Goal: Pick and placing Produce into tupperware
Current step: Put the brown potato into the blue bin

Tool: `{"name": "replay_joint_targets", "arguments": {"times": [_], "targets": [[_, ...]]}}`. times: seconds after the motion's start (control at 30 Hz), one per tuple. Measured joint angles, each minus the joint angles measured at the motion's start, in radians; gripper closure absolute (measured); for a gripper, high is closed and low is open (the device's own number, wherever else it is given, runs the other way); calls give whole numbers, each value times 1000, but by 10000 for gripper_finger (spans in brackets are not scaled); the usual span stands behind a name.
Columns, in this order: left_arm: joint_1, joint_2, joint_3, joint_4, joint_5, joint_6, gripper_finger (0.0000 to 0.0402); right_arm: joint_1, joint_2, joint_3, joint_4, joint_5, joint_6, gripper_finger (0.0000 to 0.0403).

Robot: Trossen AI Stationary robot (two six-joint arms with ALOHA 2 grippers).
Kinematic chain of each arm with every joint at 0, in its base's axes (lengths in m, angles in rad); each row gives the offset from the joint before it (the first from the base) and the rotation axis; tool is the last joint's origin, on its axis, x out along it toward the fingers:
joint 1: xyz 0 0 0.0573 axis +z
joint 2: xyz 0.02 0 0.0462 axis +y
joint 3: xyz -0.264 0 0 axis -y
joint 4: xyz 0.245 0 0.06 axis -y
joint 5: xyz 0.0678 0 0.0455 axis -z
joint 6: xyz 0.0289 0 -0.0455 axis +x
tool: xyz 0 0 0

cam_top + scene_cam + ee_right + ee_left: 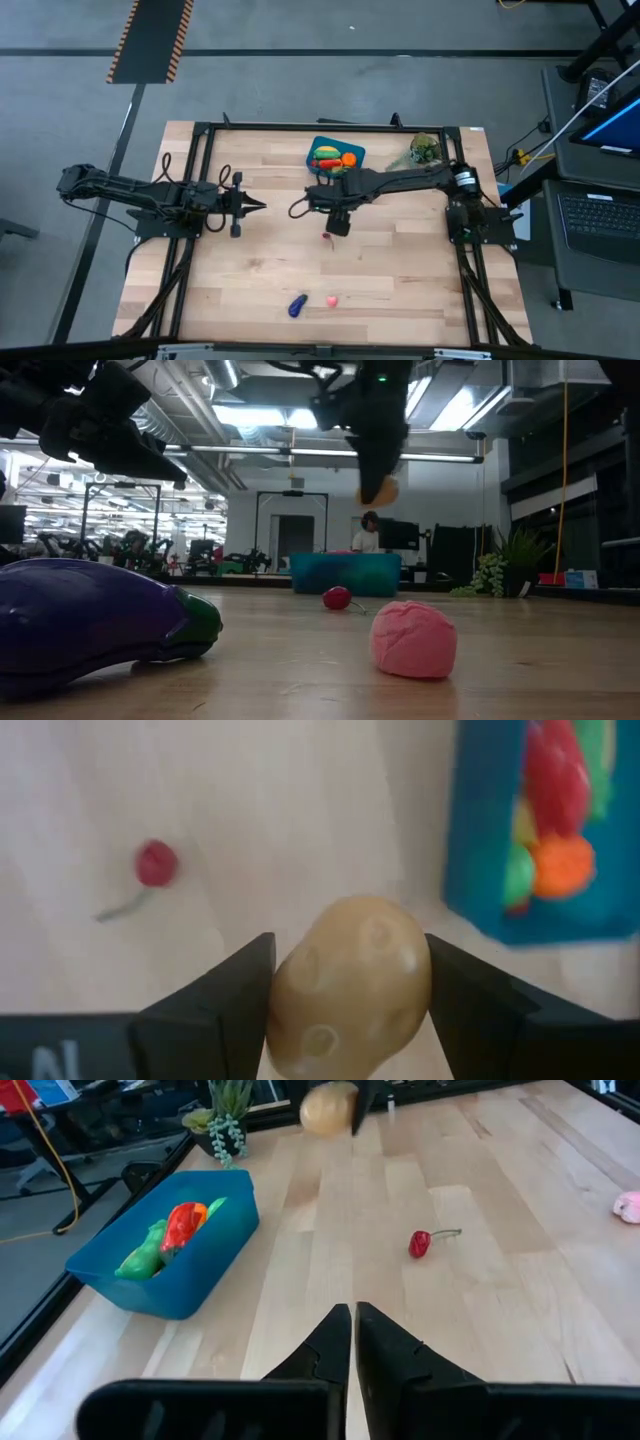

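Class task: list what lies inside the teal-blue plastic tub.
Inside the teal-blue plastic tub: a red piece, green pieces and an orange piece. Anything beneath them is covered.

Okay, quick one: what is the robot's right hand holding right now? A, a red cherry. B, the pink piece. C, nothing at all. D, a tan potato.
D: the right wrist view shows the right hand shut on the tan potato, lifted above the table, while the red cherry lies on the wood below.
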Motion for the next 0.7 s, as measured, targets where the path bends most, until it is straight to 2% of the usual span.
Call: {"name": "replay_joint_targets", "arguments": {"times": [0.1, 0.2, 0.33, 0.57, 0.7], "targets": [[0, 0, 0, 0, 0, 1, 398, 18, -72, -88, 6, 45, 61, 177], [0, 0, 0, 3, 0, 15, 399, 34, -170, -205, 87, 71, 104, 177], [0, 0, 0, 10, 0, 17, 391, 42, -319, -384, 286, 73, 115, 177], [0, 0, 0, 21, 0, 16, 381, 45, -571, -695, 698, 79, 17, 177], [0, 0, 0, 23, 0, 16, 377, 44, -685, -850, 846, 79, -12, 177]]}}
